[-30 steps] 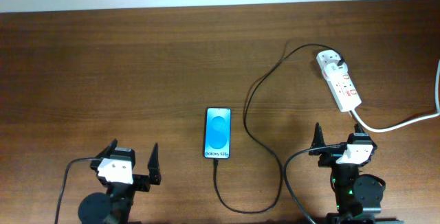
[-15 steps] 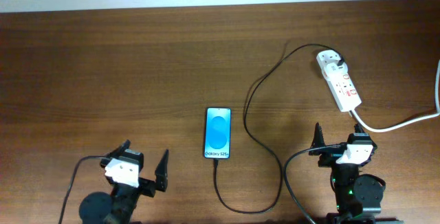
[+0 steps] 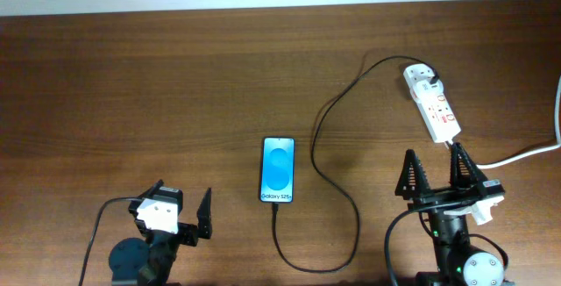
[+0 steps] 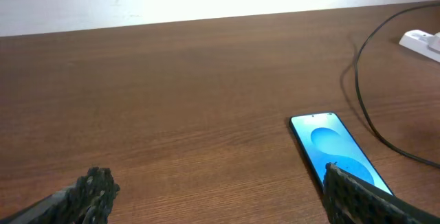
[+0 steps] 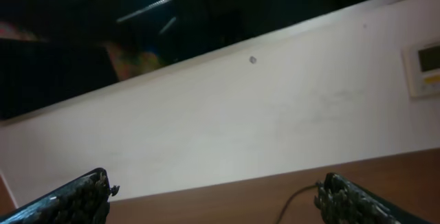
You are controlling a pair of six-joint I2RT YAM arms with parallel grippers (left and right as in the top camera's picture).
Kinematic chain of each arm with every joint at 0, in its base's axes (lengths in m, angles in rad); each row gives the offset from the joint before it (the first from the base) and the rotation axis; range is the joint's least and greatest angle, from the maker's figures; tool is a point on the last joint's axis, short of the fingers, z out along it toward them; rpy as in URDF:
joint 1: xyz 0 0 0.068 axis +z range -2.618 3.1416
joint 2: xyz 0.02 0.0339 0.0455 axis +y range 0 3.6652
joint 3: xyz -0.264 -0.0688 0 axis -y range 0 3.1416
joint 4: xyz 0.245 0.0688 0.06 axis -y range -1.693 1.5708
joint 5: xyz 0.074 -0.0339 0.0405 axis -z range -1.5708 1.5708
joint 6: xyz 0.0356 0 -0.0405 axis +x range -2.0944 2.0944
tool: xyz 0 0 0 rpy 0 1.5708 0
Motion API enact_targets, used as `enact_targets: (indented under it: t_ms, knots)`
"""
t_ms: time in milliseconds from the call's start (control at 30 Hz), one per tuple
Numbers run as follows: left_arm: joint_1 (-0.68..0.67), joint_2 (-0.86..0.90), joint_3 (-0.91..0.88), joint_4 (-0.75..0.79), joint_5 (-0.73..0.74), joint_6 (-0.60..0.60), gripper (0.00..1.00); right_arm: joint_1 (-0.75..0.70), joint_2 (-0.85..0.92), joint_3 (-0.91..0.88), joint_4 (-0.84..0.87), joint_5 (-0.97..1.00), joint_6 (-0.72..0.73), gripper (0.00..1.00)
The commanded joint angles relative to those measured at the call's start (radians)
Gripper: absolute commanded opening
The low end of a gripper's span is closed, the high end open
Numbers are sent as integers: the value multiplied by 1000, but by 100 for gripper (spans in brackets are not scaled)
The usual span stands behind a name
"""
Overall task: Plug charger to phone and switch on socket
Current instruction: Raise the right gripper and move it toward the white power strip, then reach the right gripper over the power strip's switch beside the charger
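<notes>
1. Slim black-edged phone (image 3: 278,169) with a blue screen lies mid wooden worktop (image 3: 131,102), long axis near-far, white band nearest the robot.
2. The left hand (image 3: 182,189) and right hand (image 3: 432,156) gape wide and empty; the right has tilted upward since earlier.

Item count: one phone (image 3: 278,169), ahead and right of the left gripper (image 3: 181,195); one charger (image 3: 313,146), between both grippers; one socket (image 3: 432,102), directly ahead of the right gripper (image 3: 433,157); one white cord (image 3: 526,153). Grippers: two.
</notes>
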State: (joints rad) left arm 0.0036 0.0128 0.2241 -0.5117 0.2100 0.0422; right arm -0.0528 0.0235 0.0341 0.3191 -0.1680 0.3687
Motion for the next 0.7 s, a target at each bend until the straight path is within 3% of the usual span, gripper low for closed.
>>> enact_targets:
  t_ms: [0, 167, 333, 500, 533, 567, 633, 667]
  knots:
    - [6, -8, -7, 2, 14, 12, 99, -6, 83, 136, -24, -50, -28, 98]
    - [6, -8, -6, 3, 12, 12, 99, -6, 450, 542, -448, -49, -112, 98]
    - [6, -8, -7, 2, 11, 12, 99, -6, 814, 1015, -985, -89, -125, 99]
    - [6, -8, -7, 2, 11, 12, 99, -7, 998, 1053, -995, -172, -125, 98]
    - [6, -8, -7, 2, 10, 12, 99, -7, 1040, 1064, -995, -171, -106, 80]
    - [6, -8, -8, 22, 3, 12, 99, -12, 1083, 1088, -1021, -161, -46, 71]
    - [6, -8, -27, 100, 3, 12, 99, -28, 1155, 1151, -1073, -160, 11, 77]
    - [6, -8, -42, 140, -2, 13, 99, -41, 1192, 1194, -1105, -154, 36, 75]
